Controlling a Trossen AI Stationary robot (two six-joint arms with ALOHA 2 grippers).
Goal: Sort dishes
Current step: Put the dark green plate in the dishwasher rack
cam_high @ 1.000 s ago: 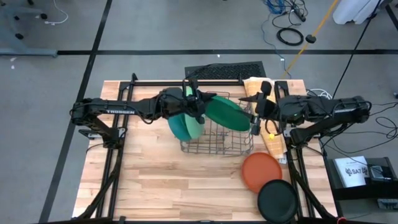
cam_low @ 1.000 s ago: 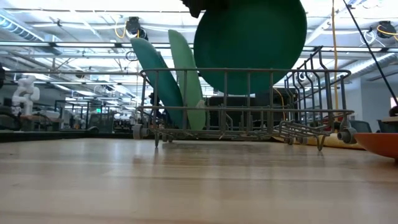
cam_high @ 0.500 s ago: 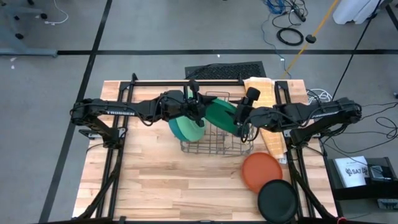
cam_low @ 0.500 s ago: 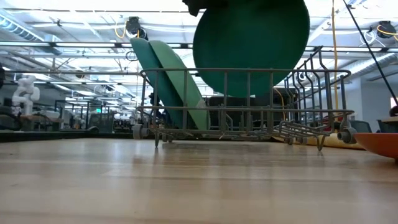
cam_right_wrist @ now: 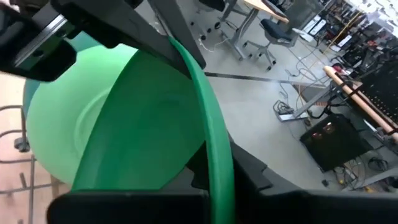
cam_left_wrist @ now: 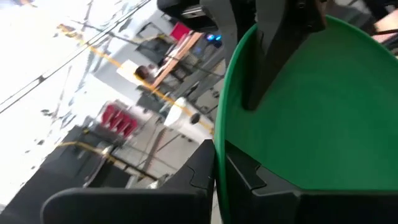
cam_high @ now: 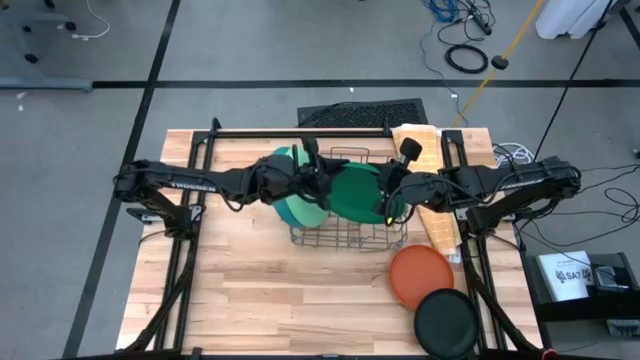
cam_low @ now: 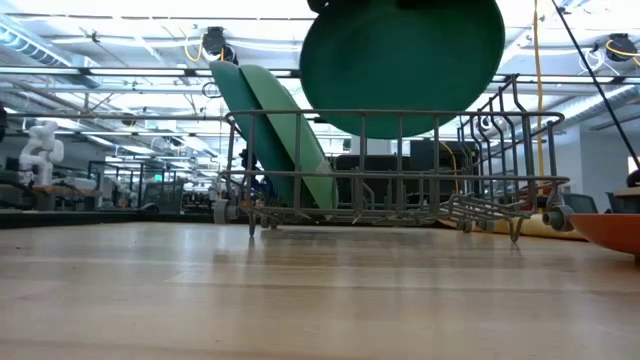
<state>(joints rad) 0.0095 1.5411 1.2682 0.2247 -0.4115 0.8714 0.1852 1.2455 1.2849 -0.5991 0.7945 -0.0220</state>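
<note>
While pinched between both claws, dark green plate (cam_high: 352,192) above wire rack (cam_high: 350,238).

I see two dark, slim, jointed arms, the left arm (cam_high: 185,181) carrying pale lettering along its link, the right arm (cam_high: 520,181) matte black with rounded joints.

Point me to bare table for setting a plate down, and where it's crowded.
Free: the wood in front of the dish rack, left of the orange plate and black plate. Crowded: over the rack, both grippers hold the dark green plate; cloth fills its right side.
</note>
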